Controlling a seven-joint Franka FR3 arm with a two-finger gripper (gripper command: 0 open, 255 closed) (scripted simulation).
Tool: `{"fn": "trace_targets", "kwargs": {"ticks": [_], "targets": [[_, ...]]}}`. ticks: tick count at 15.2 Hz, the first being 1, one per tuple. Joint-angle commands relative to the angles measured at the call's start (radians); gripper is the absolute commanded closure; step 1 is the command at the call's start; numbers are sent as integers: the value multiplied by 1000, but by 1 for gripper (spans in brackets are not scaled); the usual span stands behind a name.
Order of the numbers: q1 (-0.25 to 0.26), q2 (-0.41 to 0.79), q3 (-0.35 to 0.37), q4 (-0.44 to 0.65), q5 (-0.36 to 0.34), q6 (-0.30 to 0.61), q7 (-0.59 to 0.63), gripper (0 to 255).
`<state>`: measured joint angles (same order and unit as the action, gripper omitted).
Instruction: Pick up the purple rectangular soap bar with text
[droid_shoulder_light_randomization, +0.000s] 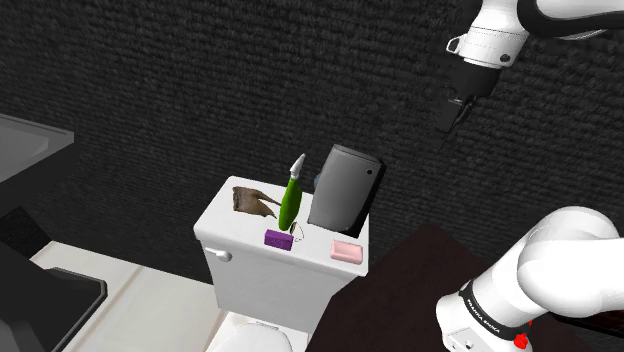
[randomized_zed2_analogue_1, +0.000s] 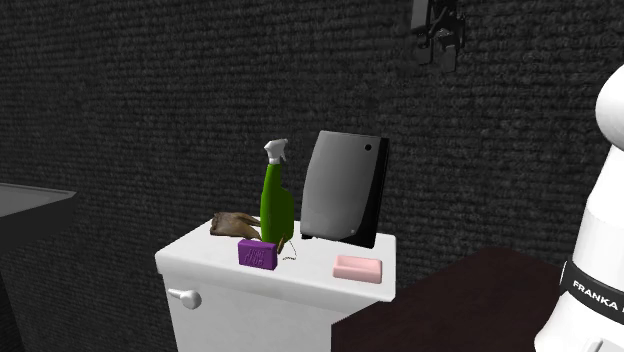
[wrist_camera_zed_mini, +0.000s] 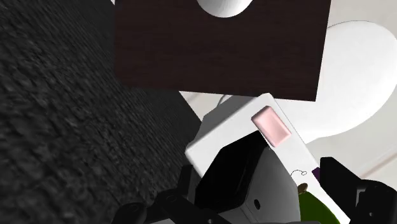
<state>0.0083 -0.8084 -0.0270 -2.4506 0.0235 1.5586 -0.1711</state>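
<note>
The purple soap bar (droid_shoulder_light_randomization: 277, 238) stands on its long edge on the lid of the white toilet tank (droid_shoulder_light_randomization: 270, 285), near the front edge. It is just in front of the green spray bottle (droid_shoulder_light_randomization: 290, 198) and apart from the pink soap bar (droid_shoulder_light_randomization: 346, 251), which lies further toward the shoulder view's right. Pale marks show on its front face in the second exterior view, too small to read. The pincer (droid_shoulder_light_randomization: 453, 112) hangs high above the tank and off toward the shoulder view's right, well apart from everything on the lid. Its black shape is hard to make out against the dark textured wall (droid_shoulder_light_randomization: 200, 90), and in the second exterior view it runs off the top edge. The wrist view shows its state plainly: the two black fingers (wrist_camera_zed_mini: 343, 188) stand wide apart and clasp nothing. That view looks down on the dark grey box (wrist_camera_zed_mini: 232, 172) at the back of the lid. The pink bar lies beyond the box, and the green bottle is cut off at the picture's edge beside one finger. It also takes in the dark brown top of the stand (wrist_camera_zed_mini: 222, 51) and the white toilet bowl (wrist_camera_zed_mini: 362, 76). A brown crumpled thing (randomized_zed2_analogue_1: 235, 224) sits behind the purple bar; what it is cannot be told. The flush handle (randomized_zed2_analogue_1: 185, 297) on the tank's front shows clearly in the second exterior view.
</note>
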Motion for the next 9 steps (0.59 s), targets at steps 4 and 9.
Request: {"fn": "trace_targets", "kwargs": {"ticks": [4, 9], "targets": [[21, 24, 43, -62, 33, 95, 38, 0], [60, 98, 116, -139, 85, 263, 98, 0]]}}
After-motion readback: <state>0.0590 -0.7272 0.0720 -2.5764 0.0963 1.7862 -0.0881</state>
